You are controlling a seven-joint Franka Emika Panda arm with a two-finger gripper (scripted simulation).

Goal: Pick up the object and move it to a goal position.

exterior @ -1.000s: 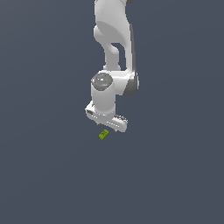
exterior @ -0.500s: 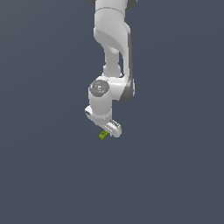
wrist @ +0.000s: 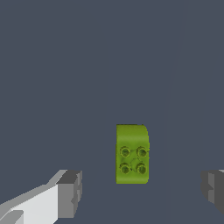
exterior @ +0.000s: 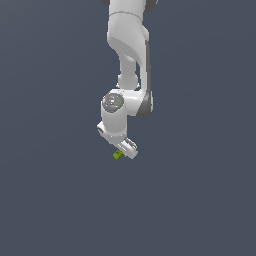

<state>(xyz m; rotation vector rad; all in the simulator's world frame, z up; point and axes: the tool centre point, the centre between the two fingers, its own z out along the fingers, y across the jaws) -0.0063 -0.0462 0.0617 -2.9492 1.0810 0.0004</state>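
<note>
Lime-green block (wrist: 132,154), small and rectangular, rested flat on plain slate-grey ground (wrist: 87,65), apart from everything else. Showed four round studs in a two-by-two cluster on top, grouped toward one end, with the other end smooth and slightly rounded at its corners. Lay in the wrist view between the two fingertips (wrist: 70,193), closer to neither by much, untouched by both, with open grey ground on each side. Gripper (wrist: 142,190) spread wide: one grey pad on a white finger visible at one side, the second pad (wrist: 213,189) only partly in frame at the other, clear gap between each pad and the block. In the exterior view, appeared as a tiny green speck (exterior: 117,155) directly under the white hand (exterior: 125,148), just off the lower edge of the finger housing toward the exterior view's left; contact there too small to judge, though the wrist view showed none. White arm (exterior: 129,45) came down from the top of the frame, bent at a rounded joint with a grey speckled cap, wrist tilted down toward the block. Jaws stood open around the block rather than closed on it.
</note>
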